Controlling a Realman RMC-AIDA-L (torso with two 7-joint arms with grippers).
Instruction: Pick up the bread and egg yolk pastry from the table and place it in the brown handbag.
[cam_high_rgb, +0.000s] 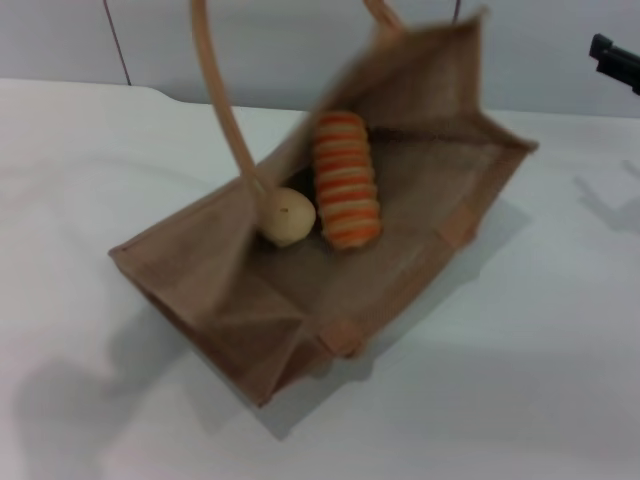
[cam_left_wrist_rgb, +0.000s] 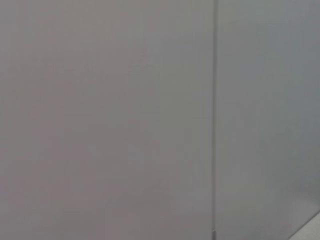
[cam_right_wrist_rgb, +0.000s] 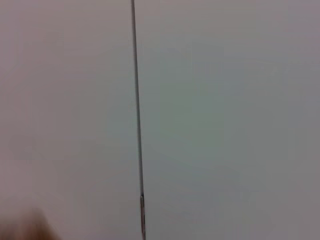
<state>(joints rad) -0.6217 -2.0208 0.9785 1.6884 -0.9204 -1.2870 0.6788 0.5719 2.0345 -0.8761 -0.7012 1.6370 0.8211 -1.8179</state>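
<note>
The bag (cam_high_rgb: 330, 270) stands on the white table (cam_high_rgb: 560, 380) with its mouth spread wide; the bread (cam_high_rgb: 346, 180) and the pastry (cam_high_rgb: 288, 217) lie side by side on its floor, touching, so both placements appear complete. A dark part at the far right edge is probably the right gripper (cam_high_rgb: 615, 58), well clear of the bag; I cannot tell its state. The left gripper is not in view; both wrist cameras face only a blank wall.

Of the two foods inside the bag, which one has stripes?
The bread has them: a long ridged loaf banded orange and cream. The egg yolk pastry beside it is a plain pale ball. Both lie inside the brown handbag.
</note>
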